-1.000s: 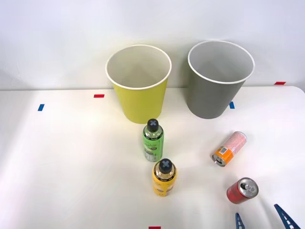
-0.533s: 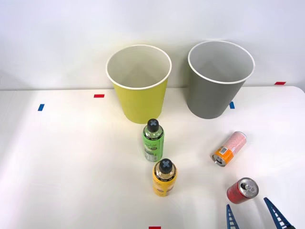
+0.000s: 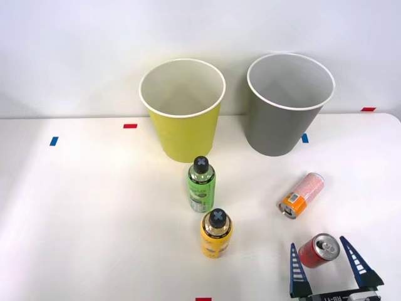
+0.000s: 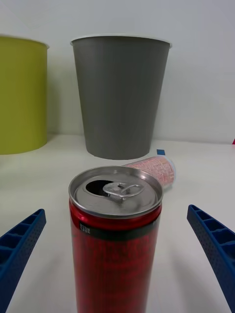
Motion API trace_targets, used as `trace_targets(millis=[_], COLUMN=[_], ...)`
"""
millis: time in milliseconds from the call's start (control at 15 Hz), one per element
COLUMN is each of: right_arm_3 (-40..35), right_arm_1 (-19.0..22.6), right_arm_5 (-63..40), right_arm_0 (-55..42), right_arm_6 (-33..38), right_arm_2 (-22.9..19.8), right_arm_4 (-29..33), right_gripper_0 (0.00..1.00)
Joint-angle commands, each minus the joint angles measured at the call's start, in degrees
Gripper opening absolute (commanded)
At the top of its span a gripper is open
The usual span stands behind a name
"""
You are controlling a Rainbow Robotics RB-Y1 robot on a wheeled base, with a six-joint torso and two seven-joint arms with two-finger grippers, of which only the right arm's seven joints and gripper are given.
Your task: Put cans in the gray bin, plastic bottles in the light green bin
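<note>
I'm straddling the upright red can [image 3: 318,250] on the desk's [image 3: 94,219] near right with my pincer [image 3: 328,259] spread apart, fingers either side untouching, lining up to grab it for the gray bin [image 3: 288,106].

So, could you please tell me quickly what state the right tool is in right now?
Right tool: open, one finger on each side of the upright red can, not gripping it.

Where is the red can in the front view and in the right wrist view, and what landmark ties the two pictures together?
Front view: the red can stands upright near the table's front right, between the open right gripper's blue fingers.
Right wrist view: the red can stands close, centred between the fingers.
Shared landmark: the gray bin, beyond the lying pink-white can.
</note>
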State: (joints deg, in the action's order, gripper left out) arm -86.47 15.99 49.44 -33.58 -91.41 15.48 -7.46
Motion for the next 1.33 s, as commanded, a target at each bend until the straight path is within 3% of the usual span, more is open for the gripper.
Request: trace_targets(millis=[67,400,467,533,600,1133,1333], right_arm_3=[0.0,0.0,0.1,0.0,0.0,-0.3,-6.7], right_arm_1=[-0.1,-0.2,-0.2,-0.2,-0.2,-0.2,1.8], right_arm_5=[-1.0,-2.3,-2.3,-2.3,-2.3,-2.3,-5.4], right_arm_0=[1.7,2.6,2.6,2.6,2.6,1.9,-0.4], right_arm_6=[-0.1,-0.9,-1.1,-1.5,-1.8,-2.3,-1.6], right_arm_2=[0.5,0.3,0.3,0.3,0.3,0.5,0.6], right_arm_4=[-0.7,-1.6,-1.7,-1.8,-1.8,-2.3,-2.5], right_gripper_0=[1.0,1.0,0.84,0.24,0.04,0.0,0.0])
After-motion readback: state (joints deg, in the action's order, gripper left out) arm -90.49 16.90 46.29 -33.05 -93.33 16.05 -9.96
